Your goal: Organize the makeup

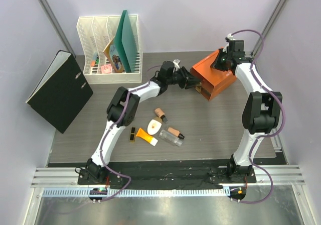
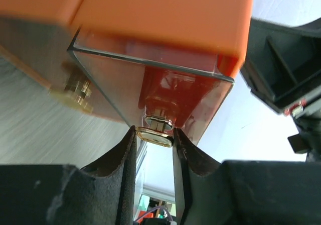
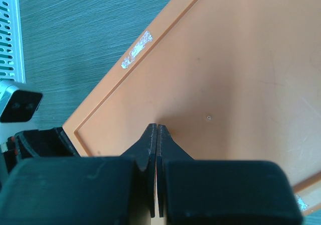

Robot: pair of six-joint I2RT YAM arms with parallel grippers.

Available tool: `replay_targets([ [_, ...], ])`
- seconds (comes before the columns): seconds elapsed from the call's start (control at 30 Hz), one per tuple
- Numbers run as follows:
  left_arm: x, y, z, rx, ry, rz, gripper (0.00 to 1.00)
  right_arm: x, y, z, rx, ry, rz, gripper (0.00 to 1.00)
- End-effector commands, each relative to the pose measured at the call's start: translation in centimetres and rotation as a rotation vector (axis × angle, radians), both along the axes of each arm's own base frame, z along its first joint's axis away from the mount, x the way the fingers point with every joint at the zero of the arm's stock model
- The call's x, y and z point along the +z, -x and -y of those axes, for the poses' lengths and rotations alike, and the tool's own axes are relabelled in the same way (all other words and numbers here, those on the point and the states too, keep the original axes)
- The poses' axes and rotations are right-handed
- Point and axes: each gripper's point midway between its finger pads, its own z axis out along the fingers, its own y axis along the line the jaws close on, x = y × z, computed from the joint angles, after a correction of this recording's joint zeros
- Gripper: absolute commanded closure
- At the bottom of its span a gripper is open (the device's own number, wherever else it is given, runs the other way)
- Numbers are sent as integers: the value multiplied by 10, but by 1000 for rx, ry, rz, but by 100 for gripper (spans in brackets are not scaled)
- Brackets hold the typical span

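The makeup lies loose mid-table: a peach black-capped bottle [image 1: 160, 114], a white oval compact [image 1: 154, 126], an orange white-capped tube [image 1: 147, 136], a black-gold lipstick [image 1: 132, 134], a second peach bottle [image 1: 174, 132] and a clear bottle [image 1: 171, 140]. No green tube is in view. My left gripper [image 1: 198, 86] [image 2: 154, 132] is shut on the gold knob [image 2: 155, 135] of a drawer in the orange drawer box [image 1: 215, 77]. My right gripper [image 1: 220, 63] [image 3: 157, 127] is shut and empty, its tips resting on the box's orange top [image 3: 241, 69].
A white file rack [image 1: 109, 46] with green folders stands at the back left. A black binder [image 1: 60, 90] lies at the left edge. A second gold knob [image 2: 77, 90] shows on the box's neighbouring drawer front. The drawer box sits at the back right.
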Motion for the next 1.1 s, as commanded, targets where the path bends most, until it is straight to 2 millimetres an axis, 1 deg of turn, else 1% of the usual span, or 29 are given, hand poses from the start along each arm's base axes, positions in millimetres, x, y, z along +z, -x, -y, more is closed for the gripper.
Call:
replay_targets([
  [0.0,25,10,-23,10,-44,94,100,-68,39,-2,26,24,-260,99],
  [0.03,28,12,-28,11,-51,108,100,-67,38,-1,24,25,-259,99],
  [0.07,27,20,-34,7,-70,90,100,-69,39,-1,25,30,-264,99],
  [0.17,30,36,-47,-22,-93,92,100,-69,40,-1,27,28,-266,99],
  [0.2,25,41,-52,-28,-120,76,100,-70,40,-2,26,27,-268,99],
  [0.27,23,49,-64,-31,-157,86,100,-71,40,-2,30,27,-269,99],
  [0.37,12,62,-78,-56,-217,72,100,-72,39,-2,28,27,-272,99],
  [0.4,16,65,-81,-65,-227,83,100,-74,40,-2,30,25,-276,99],
  [0.47,6,78,-89,-99,-285,74,100,-74,40,-2,32,25,-276,99],
  [0.5,10,80,-93,-100,-303,86,100,-74,41,-2,32,27,-279,99],
  [0.53,4,85,-98,-107,-335,66,100,-74,40,-2,33,26,-276,99],
  [0.63,5,90,-106,-119,-385,90,99,-75,40,-2,32,21,-279,99],
  [0.67,-1,95,-110,-131,-409,70,98,-75,39,-3,36,19,-279,99],
  [0.8,-11,106,-117,-166,-443,66,98,-77,40,-5,41,11,-284,99],
  [0.9,-10,108,-120,-175,-461,82,92,-77,40,-5,40,10,-286,99],
  [0.93,-7,105,-122,-168,-479,116,88,-77,40,-5,42,10,-286,99],
  [0.97,2,104,-125,-164,-489,146,85,-77,40,-6,43,9,-287,99],
  [1.0,5,104,-129,-162,-509,158,82,-78,41,-6,44,5,-289,99],
  [1.03,12,103,-132,-174,-531,208,74,-78,41,-6,45,5,-290,99],
  [1.07,22,100,-137,-154,-559,247,69,-78,41,-7,47,4,-289,99],
])
